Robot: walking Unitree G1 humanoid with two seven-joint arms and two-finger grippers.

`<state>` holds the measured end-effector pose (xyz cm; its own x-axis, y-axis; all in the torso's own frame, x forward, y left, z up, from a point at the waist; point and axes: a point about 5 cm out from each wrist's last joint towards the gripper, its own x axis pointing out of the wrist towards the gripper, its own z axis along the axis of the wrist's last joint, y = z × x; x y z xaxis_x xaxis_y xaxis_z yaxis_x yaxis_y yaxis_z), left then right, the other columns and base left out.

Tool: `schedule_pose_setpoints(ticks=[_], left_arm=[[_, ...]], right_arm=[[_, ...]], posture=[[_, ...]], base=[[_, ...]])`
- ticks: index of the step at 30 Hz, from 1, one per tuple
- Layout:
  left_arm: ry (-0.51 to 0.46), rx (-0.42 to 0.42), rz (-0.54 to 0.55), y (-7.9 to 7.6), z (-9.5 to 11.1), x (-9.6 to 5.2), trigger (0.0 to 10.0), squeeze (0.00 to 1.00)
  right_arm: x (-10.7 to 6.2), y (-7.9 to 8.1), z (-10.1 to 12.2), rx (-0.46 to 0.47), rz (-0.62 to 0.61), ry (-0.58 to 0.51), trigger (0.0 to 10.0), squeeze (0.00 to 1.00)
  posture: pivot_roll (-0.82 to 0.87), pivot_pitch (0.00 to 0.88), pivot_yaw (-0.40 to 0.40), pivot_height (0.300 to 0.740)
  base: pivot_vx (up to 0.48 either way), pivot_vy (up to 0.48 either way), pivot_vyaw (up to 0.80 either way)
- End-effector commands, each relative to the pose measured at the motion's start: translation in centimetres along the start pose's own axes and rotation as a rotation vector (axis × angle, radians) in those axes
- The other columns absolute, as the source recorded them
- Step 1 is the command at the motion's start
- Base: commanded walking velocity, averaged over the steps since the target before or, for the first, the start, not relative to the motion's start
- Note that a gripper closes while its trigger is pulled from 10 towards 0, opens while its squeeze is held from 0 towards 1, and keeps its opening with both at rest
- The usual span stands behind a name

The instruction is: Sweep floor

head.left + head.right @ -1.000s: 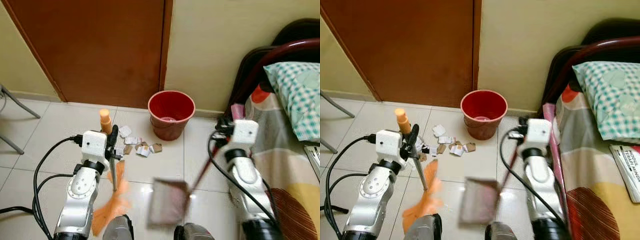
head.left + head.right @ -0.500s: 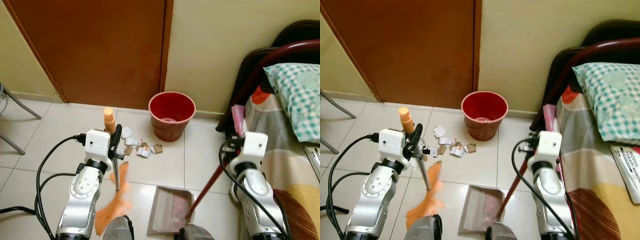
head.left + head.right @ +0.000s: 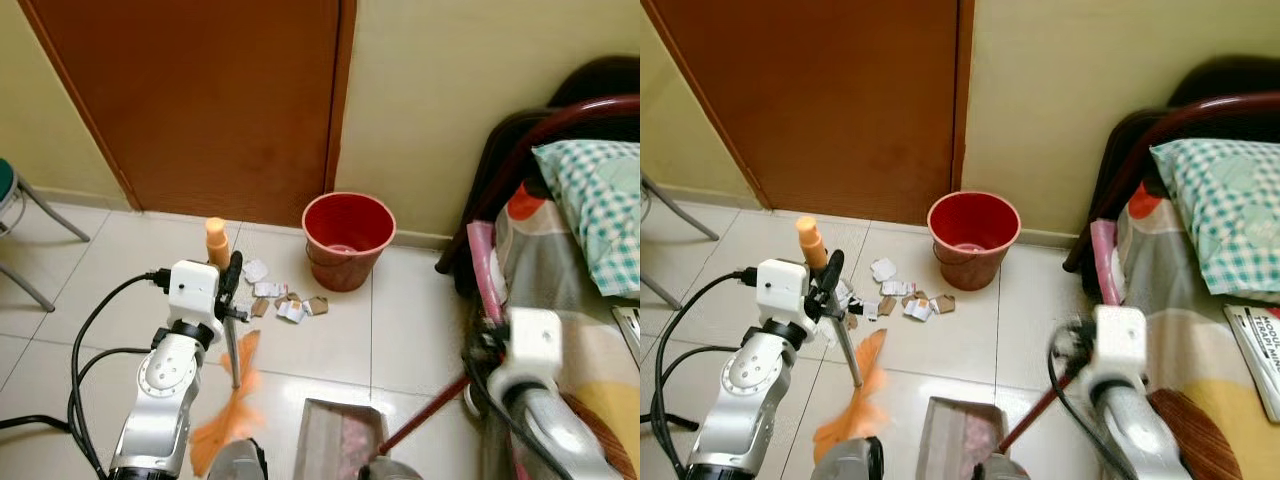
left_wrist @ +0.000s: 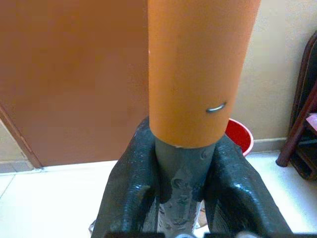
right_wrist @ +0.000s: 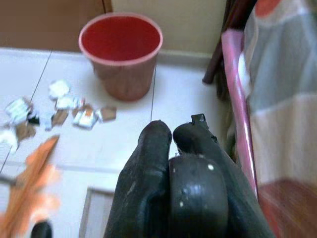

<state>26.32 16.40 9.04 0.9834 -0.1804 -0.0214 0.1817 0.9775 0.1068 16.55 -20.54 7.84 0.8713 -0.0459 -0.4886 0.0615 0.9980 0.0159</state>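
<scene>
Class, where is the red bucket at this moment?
The red bucket stands on the tiled floor against the wall right of the brown door, just beyond the paper scraps.

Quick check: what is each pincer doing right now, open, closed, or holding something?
Left pincer: closed on the broom handle.
Right pincer: closed on the dustpan handle.

Legible text on the booklet on the bed: 'MODUL TERAPI'.

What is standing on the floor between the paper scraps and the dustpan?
Nothing visible: bare tile lies between the paper scraps and the dustpan. The red bucket stands behind the scraps, off that path.
</scene>
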Motion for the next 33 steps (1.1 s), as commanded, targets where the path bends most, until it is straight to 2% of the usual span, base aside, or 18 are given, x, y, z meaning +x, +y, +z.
schedule_pose_setpoints(ticks=[1, 3, 7, 11, 12, 14, 16, 17, 18, 19, 20, 22, 23, 24, 25, 26, 27, 33], left_arm=[[0.005, -0.013, -0.015, -0.1, 0.0, -0.2, 10.0, 0.0], [0.009, -0.012, -0.017, -0.1, -0.1, -0.2, 10.0, 0.0], [0.015, -0.018, -0.034, -0.7, -0.2, 0.0, 10.0, 0.0], [0.018, -0.017, -0.044, -0.9, -0.2, 0.2, 10.0, 0.0], [0.022, -0.013, -0.046, -0.8, -0.2, 0.3, 10.0, 0.0], [0.023, -0.011, -0.047, -0.7, -0.2, 0.4, 10.0, 0.0], [0.022, -0.002, -0.046, -0.3, -0.1, 0.5, 10.0, 0.0], [0.022, -0.002, -0.046, -0.3, 0.0, 0.5, 10.0, 0.0], [0.021, -0.001, -0.045, -0.2, 0.0, 0.5, 10.0, 0.0], [0.021, 0.0, -0.044, -0.2, 0.0, 0.5, 10.0, 0.0], [0.019, 0.001, -0.04, -0.1, 0.0, 0.6, 10.0, 0.0], [0.018, 0.002, -0.035, -0.1, 0.1, 0.6, 10.0, 0.0], [0.017, 0.0, -0.027, 0.0, 0.1, 0.6, 10.0, 0.0], [0.017, -0.002, -0.024, 0.0, 0.1, 0.5, 10.0, 0.0], [0.017, -0.003, -0.022, 0.0, 0.1, 0.4, 10.0, 0.0], [0.017, -0.003, -0.022, 0.0, 0.1, 0.3, 10.0, 0.0], [0.017, -0.003, -0.022, 0.0, 0.1, 0.2, 10.0, 0.0], [0.022, 0.011, -0.02, 0.7, -0.1, -0.3, 10.0, 0.0]], right_arm=[[-1.9, -1.3, -3.4, -0.019, -0.029, 0.238, 10.0, 0.0], [-2.6, -1.6, -3.4, -0.013, -0.021, 0.27, 10.0, 0.0], [-1.8, -2.4, -2.6, -0.058, -0.007, 0.271, 10.0, 0.0], [0.3, -1.9, -1.0, -0.045, 0.006, 0.209, 10.0, 0.0], [1.5, -1.5, -0.1, -0.034, 0.007, 0.158, 10.0, 0.0], [2.2, -1.2, 0.4, -0.03, 0.01, 0.131, 10.0, 0.0], [4.0, -0.4, 2.0, 0.005, 0.01, 0.036, 10.0, 0.0], [4.3, -0.3, 2.2, 0.012, 0.006, 0.02, 10.0, 0.0], [4.5, -0.2, 2.3, 0.017, 0.003, 0.012, 9.5, 0.0], [4.8, -0.1, 2.5, 0.03, 0.001, -0.002, 8.4, 0.0], [5.1, 0.1, 2.7, 0.044, -0.009, -0.024, 1.7, 0.0], [5.5, 0.4, 3.0, 0.059, -0.022, -0.048, 1.7, 0.0], [5.8, 0.8, 3.0, 0.067, -0.035, -0.068, 0.0, 0.0], [5.8, 1.0, 3.0, 0.073, -0.051, -0.085, 0.8, 0.0], [5.7, 1.1, 3.0, 0.077, -0.062, -0.096, 0.8, 0.0], [5.8, 1.2, 2.9, 0.085, -0.08, -0.108, 8.2, 0.0], [5.7, 1.2, 2.9, 0.093, -0.101, -0.126, 10.0, 0.0], [4.9, 0.1, 3.6, 0.127, -0.195, -0.256, 10.0, 0.0]], posture=[[-0.05, 0.127, -0.052, 0.74], [-0.05, 0.128, -0.051, 0.74], [-0.06, 0.124, -0.04, 0.74], [-0.06, 0.119, -0.023, 0.74], [-0.06, 0.117, -0.018, 0.74], [-0.06, 0.117, -0.018, 0.74], [-0.06, 0.117, -0.018, 0.74], [-0.06, 0.117, -0.018, 0.74], [-0.06, 0.117, -0.018, 0.74], [-0.06, 0.117, -0.018, 0.74], [-0.05, 0.113, -0.006, 0.74], [-0.05, 0.113, -0.006, 0.74], [-0.05, 0.113, -0.006, 0.74], [-0.04, 0.11, -0.006, 0.74], [-0.04, 0.11, -0.006, 0.74], [-0.03, 0.109, -0.005, 0.74], [-0.03, 0.109, -0.004, 0.74], [-0.03, 0.109, -0.003, 0.74]], base=[[0.0, 0.0, 0.0], [0.0, 0.0, 0.0], [0.0, 0.0, 0.0], [0.0, 0.0, 0.0], [0.0, 0.0, 0.0], [0.0, 0.0, 0.0], [0.0, 0.0, 0.0], [0.0, 0.0, 0.0], [0.0, 0.0, 0.0], [0.0, 0.0, 0.0], [0.0, 0.0, 0.0], [0.0, 0.0, 0.0], [0.0, 0.0, 0.0], [0.0, 0.0, 0.0], [0.0, 0.0, 0.0], [0.0, 0.0, 0.0], [0.0, 0.0, 0.0], [0.0, 0.0, 0.0]])
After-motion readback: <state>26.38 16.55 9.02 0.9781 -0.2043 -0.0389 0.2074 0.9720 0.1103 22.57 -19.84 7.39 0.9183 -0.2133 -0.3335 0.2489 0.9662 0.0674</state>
